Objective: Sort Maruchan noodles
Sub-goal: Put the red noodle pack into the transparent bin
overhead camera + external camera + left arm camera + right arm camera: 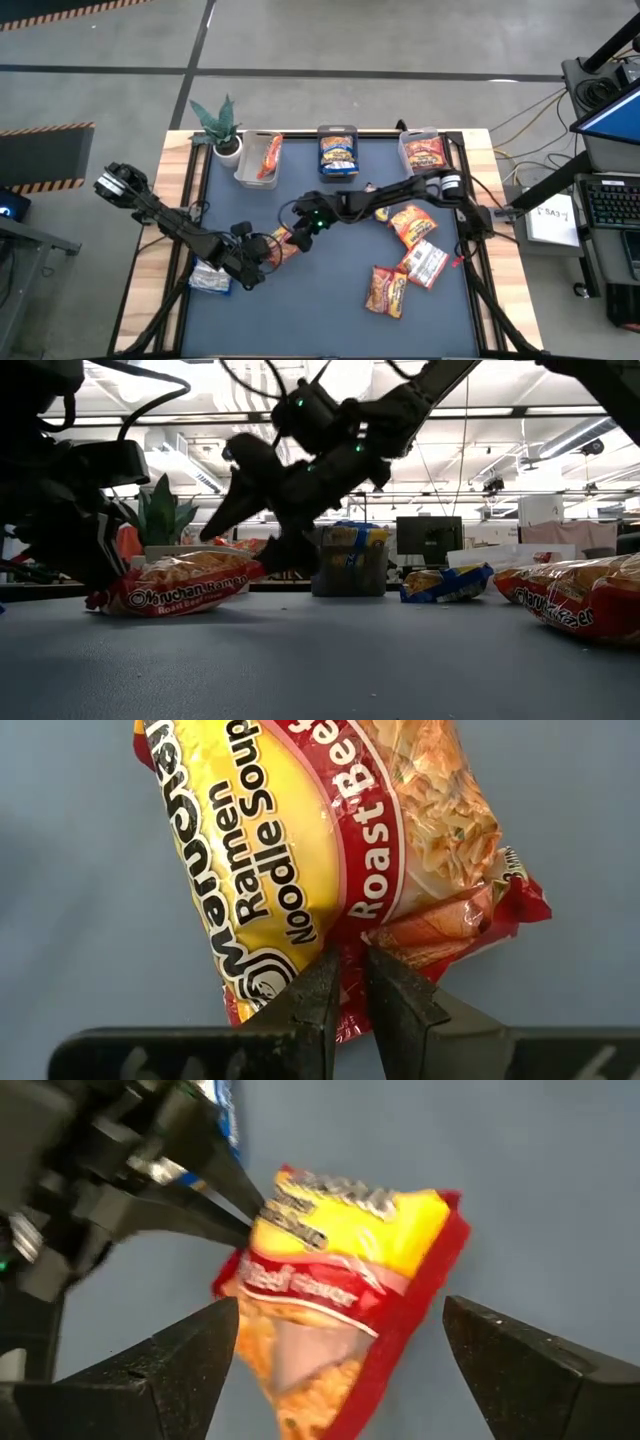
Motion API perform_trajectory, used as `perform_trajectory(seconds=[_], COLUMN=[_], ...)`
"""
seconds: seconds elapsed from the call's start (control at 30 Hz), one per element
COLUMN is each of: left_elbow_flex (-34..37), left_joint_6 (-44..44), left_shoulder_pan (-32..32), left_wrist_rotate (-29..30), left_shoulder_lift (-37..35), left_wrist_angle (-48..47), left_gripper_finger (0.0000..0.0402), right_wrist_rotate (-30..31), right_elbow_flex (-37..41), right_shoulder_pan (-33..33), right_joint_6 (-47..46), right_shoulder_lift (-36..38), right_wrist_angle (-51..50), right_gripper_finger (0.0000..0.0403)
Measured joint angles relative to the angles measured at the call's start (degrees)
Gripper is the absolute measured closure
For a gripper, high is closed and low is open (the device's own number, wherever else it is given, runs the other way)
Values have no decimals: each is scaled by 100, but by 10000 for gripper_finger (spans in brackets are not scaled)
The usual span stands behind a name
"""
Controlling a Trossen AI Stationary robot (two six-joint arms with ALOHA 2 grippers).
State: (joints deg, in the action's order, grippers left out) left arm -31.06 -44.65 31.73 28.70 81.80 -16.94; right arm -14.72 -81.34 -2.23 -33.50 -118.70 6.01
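- we see the left gripper point(347, 982) pinching the edge of a red roast beef packet point(330, 850) that lies on the mat point(330, 300), left of centre.
- the right gripper point(340, 1370) hovers just beside that packet, fingers spread wide, gripping nothing.
- other packets point(415, 255) lie to the right; three bins point(338, 152) line the far edge.

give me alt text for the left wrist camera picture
The left gripper pinches the red crimped end of a Roast Beef ramen packet, fingers nearly closed on it. The yellow and red packet lies on the blue-grey table mat.
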Motion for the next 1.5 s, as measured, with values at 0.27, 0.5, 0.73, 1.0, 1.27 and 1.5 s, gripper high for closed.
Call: perform_trajectory(seconds=[0.27, 0.5, 0.73, 1.0, 1.27, 1.5], left_elbow_flex=[14, 23, 23, 23, 23, 23], left_joint_6=[3, 30, 23, 23, 20, 20], left_shoulder_pan=[9, 11, 9, 9, 9, 9], left_wrist_rotate=[82, 135, 179, 214, 222, 219], left_shoulder_lift=[9, 11, 13, 13, 13, 13], left_wrist_angle=[87, 147, 209, 266, 310, 403], left_gripper_finger=[365, 365, 365, 365, 365, 365], right_wrist_rotate=[-635, -1088, -1081, -1080, -1071, -1067], right_elbow_flex=[-112, -182, -184, -184, -184, -183], right_shoulder_pan=[-7, -8, -8, -8, -8, -10], right_joint_6=[117, 2, 2, 1, -141, -15], right_shoulder_lift=[-376, -653, -668, -668, -668, -668], right_wrist_angle=[463, 957, 1020, 1105, 1112, 1098], right_gripper_finger=[64, 69, 76, 76, 112, 194])
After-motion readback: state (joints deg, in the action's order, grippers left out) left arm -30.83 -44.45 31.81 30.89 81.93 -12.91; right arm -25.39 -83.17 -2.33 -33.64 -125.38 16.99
